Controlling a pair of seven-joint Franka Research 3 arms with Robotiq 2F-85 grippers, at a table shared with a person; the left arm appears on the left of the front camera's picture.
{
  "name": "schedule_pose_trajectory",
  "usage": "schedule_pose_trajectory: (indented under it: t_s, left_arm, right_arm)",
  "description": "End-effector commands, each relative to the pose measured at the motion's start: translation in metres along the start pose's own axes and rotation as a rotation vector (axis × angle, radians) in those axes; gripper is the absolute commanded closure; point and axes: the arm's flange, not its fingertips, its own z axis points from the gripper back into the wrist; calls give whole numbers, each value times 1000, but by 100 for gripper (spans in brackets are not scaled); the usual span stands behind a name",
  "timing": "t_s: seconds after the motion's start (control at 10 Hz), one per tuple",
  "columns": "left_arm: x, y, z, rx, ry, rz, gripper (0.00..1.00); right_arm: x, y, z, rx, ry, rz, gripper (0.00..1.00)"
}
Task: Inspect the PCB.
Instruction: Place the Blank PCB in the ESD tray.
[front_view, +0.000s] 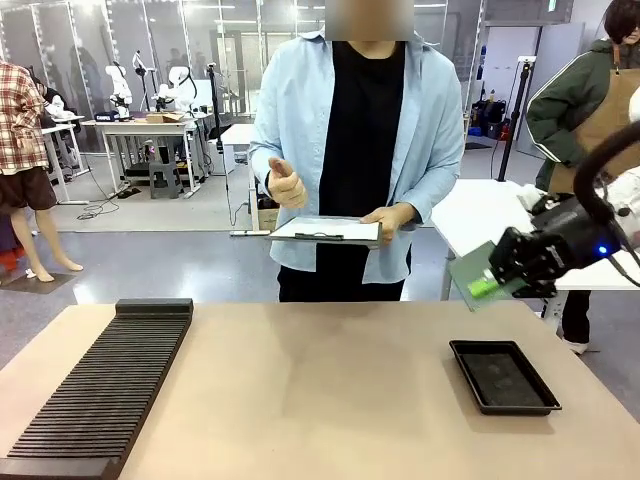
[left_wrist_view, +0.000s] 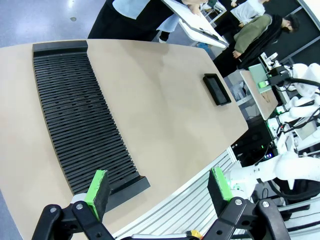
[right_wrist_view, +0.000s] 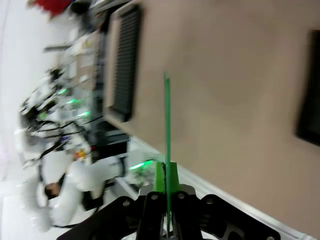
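Already the right hand (front_view: 497, 278) pinches the PCB (front_view: 470, 270) aloft at right, its long axis reaching leftward toward the person (front_view: 345, 150); left hand (left_wrist_view: 157, 187) gapes wide.

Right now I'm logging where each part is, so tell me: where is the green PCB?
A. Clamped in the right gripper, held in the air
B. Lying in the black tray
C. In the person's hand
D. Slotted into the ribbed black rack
A: the right gripper is shut on the PCB, holding it above the table's right side, away from the black tray; the right wrist view shows the board edge-on between its pads.
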Motion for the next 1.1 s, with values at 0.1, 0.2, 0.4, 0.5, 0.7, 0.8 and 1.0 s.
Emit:
schedule_pose_trajectory:
  t_s: [0.1, 0.2, 0.4, 0.5, 0.7, 0.8, 1.0]
  left_arm:
    - [4, 0, 3, 21, 15, 12, 0]
    - [4, 0, 3, 21, 15, 12, 0]
    - [4, 0, 3, 21, 15, 12, 0]
    - [4, 0, 3, 21, 15, 12, 0]
    - [4, 0, 3, 21, 15, 12, 0]
    - [4, 0, 3, 21, 15, 12, 0]
    - [4, 0, 3, 21, 15, 12, 0]
  right_arm:
    - [5, -40, -12, -230, -46, 21, 97]
    - [10, -51, -17, -290, -25, 42, 97]
    - [26, -74, -36, -370, -14, 44, 97]
    - [32, -84, -45, -390, -10, 38, 97]
    - [40, -95, -58, -412, -6, 31, 97]
    - [44, -102, -65, -418, 0, 19, 97]
    - [53, -117, -81, -447, -6, 10, 97]
